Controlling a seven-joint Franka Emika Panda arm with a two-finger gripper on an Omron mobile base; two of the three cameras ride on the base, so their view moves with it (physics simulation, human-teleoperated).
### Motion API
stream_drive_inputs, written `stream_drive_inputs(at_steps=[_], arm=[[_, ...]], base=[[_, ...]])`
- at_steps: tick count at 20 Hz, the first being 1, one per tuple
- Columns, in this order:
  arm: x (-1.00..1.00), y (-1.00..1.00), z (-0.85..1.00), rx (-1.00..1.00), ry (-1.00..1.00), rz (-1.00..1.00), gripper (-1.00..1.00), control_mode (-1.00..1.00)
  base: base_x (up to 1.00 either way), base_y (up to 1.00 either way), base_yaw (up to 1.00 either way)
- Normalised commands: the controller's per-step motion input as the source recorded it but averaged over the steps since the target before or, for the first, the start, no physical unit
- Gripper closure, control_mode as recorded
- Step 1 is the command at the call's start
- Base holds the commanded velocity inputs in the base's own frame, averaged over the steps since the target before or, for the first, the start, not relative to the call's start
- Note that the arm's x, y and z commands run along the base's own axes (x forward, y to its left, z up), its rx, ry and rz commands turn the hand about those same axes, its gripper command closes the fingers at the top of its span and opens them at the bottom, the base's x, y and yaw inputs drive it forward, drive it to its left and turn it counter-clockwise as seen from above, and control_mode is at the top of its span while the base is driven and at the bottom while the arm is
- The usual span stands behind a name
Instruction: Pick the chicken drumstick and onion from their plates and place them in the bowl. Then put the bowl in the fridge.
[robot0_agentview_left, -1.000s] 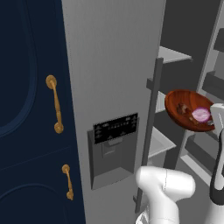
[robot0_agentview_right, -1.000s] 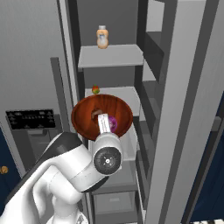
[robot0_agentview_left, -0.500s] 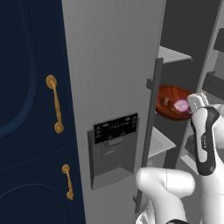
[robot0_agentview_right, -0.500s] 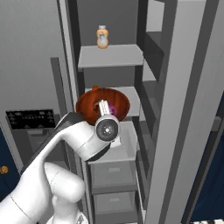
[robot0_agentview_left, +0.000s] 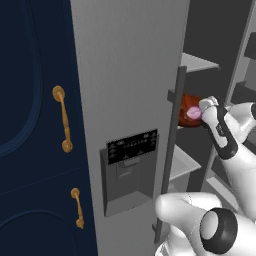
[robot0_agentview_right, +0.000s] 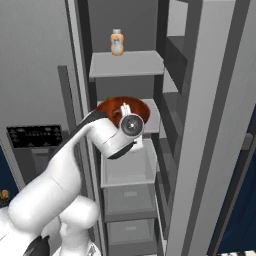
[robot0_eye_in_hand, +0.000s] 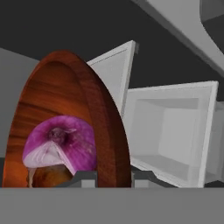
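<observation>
Claw (robot0_eye_in_hand: 113, 175) clamped shut on rim of glossy dark reddish-brown wooden bowl (robot0_eye_in_hand: 65, 109), bowl over middle shelf (robot0_agentview_right: 152, 117) inside grey stainless-steel fridge (robot0_agentview_left: 125, 75). Advice: keep bowl level, lower flat onto shelf, then release. Count: one bowl, one purple-pink onion (robot0_eye_in_hand: 61, 142), one brown drumstick (robot0_eye_in_hand: 48, 177) beneath it, one orange bottle (robot0_agentview_right: 117, 42) on upper shelf.

Flat, even rendered light is seen in every view, with no single source to be made out. The fridge (robot0_agentview_right: 125, 65) interior is left dim behind its pale shelves, and only soft shading is cast beneath them. A faint sheen is shown on the bowl (robot0_eye_in_hand: 94, 113) rim. Edges are kept sharp throughout; no blur, glare or edge distortion is noticed
</observation>
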Motion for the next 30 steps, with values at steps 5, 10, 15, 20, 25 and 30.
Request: stream_drive_inputs(at_steps=[5,10,15,20,25,30], arm=[[0.5,-0.04,-0.13,0.0,0.05,0.0,1.0,-1.0],[0.41,0.01,-0.44,0.0,0.0,0.0,1.0,-1.0],[0.57,-0.03,-0.21,0.0,0.02,0.0,1.0,-1.0],[0.39,0.02,-0.3,0.0,0.01,0.0,1.0,-1.0],[0.42,0.0,-0.25,0.0,0.02,0.0,1.0,-1.0],[0.62,-0.01,-0.16,0.0,0.04,0.0,1.0,-1.0]], base=[[0.0,0.0,0.0],[0.0,0.0,0.0],[0.0,0.0,0.0],[0.0,0.0,0.0],[0.0,0.0,0.0],[0.0,0.0,0.0]])
